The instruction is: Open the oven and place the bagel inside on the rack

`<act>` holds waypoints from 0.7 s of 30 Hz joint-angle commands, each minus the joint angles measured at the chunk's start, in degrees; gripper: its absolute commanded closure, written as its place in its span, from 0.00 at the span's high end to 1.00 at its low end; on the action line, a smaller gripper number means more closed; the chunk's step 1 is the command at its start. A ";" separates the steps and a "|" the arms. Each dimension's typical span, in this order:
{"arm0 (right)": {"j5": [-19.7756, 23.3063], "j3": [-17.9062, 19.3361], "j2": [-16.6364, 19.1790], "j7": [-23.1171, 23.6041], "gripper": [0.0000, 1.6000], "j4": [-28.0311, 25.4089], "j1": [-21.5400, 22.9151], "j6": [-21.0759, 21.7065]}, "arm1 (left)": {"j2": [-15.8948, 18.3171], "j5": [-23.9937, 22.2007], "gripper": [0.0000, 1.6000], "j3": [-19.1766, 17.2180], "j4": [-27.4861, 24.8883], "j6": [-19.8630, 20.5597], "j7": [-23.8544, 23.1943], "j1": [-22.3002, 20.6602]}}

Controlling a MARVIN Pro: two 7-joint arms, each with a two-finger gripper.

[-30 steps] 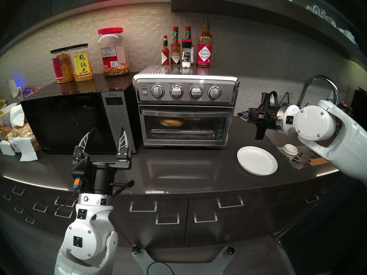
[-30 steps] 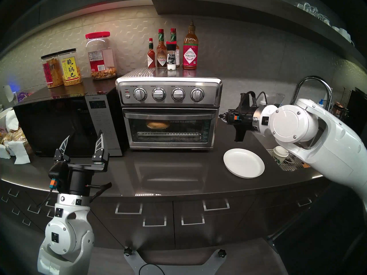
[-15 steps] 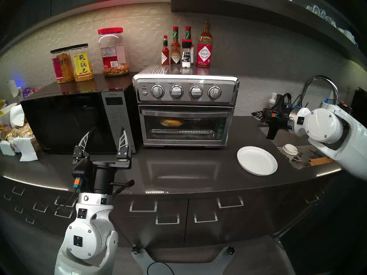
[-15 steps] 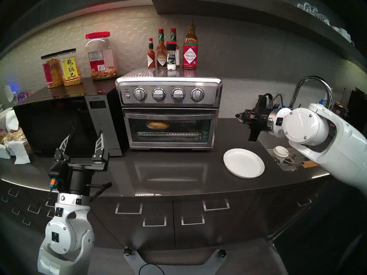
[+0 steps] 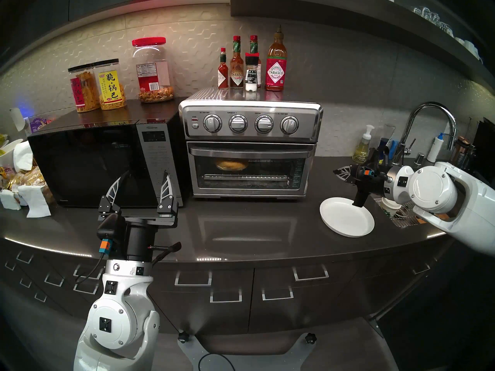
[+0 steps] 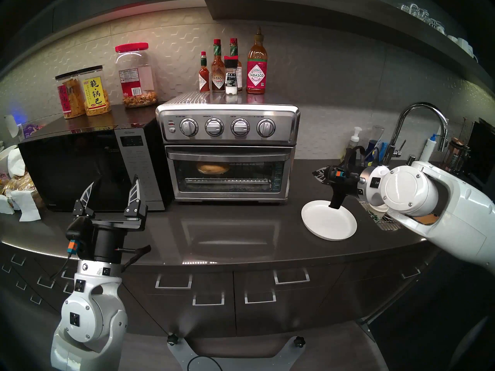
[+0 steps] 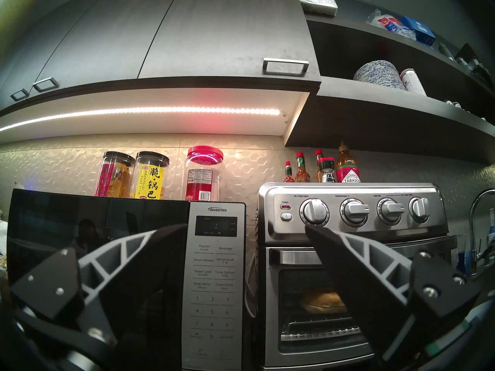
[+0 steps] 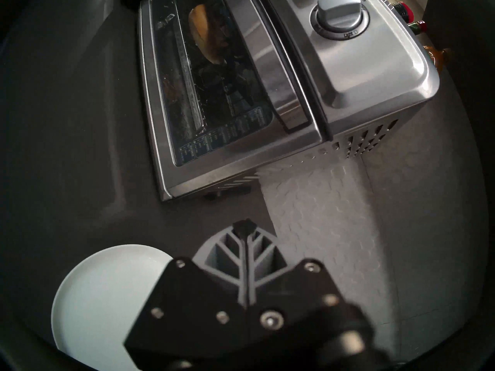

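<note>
The steel oven (image 5: pixel 250 122) (image 6: pixel 227 128) (image 7: pixel 353 228) (image 8: pixel 361 76) stands mid-counter with its glass door closed. Behind the glass the golden bagel (image 5: pixel 231 164) (image 6: pixel 213 167) (image 7: pixel 322 300) (image 8: pixel 201 30) rests on the wire rack (image 5: pixel 267 161) (image 6: pixel 254 164), left of centre. My left gripper (image 5: pixel 144 176) (image 6: pixel 113 184) (image 7: pixel 246 228) is open and empty in front of the microwave, pointing up. Over the counter to the oven's right, my right gripper (image 5: pixel 336 171) (image 6: pixel 315 173) (image 8: pixel 243 226) is shut on nothing, pointing toward the oven.
A black microwave (image 5: pixel 101 161) (image 7: pixel 107 242) sits left of the oven with snack jars (image 5: pixel 97 85) on top. Sauce bottles (image 5: pixel 276 62) stand on the oven. A white plate (image 5: pixel 345 220) (image 8: pixel 107 295) lies under the right wrist. A paper cup (image 5: pixel 391 204), sink grid and faucet (image 5: pixel 431 121) lie far right.
My right arm has pulled back to the right, away from the oven, and dropped lower over the plate, its gripper staying shut. The left arm and the oven have not moved.
</note>
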 commanded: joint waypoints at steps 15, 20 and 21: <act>7.14 -1.25 1.11 -17.41 0.00 2.66 -8.28 -9.60 | 0.02 0.04 1.00 0.06 -1.00 -0.27 -0.06 -0.06; 8.44 -1.67 1.17 -22.44 0.00 3.82 -10.32 -14.37 | 0.02 0.04 1.00 0.06 -1.03 -0.28 -0.06 -0.04; 8.70 -1.74 1.18 -23.02 0.00 3.92 -10.59 -15.05 | 0.02 0.04 1.00 0.06 -1.04 -0.28 -0.06 -0.04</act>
